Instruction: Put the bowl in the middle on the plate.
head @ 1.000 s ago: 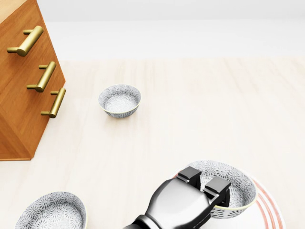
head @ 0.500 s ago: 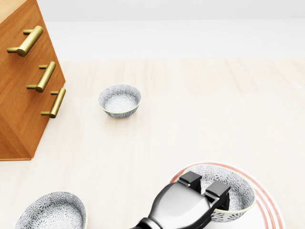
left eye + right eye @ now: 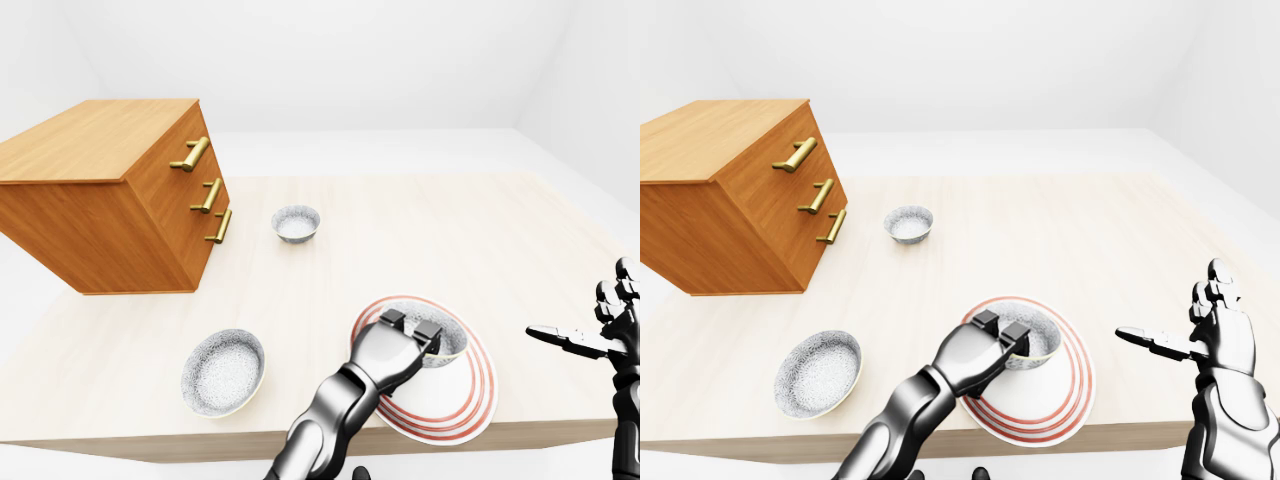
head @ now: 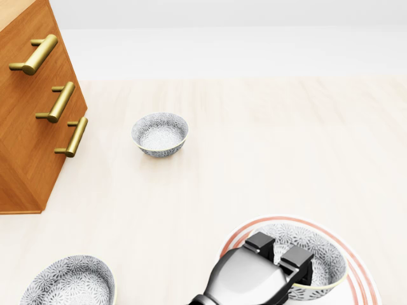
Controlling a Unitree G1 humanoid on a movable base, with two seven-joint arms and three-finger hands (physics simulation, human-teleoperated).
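left hand (image 3: 390, 350) clenched on bowl (image 4: 320, 249), fingers hooked over its rim to steady it | bowl seemingly seated on plate (image 3: 482, 378), behind its centre | right hand (image 3: 1217, 330) splayed, idle off desk (image 3: 450, 230)

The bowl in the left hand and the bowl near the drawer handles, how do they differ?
The held bowl lies over the red-ringed plate; the far bowl stands directly on the table. The left hand clamps the held bowl's rim; nothing touches the far bowl. Both are upright with the same grey speckled pattern.
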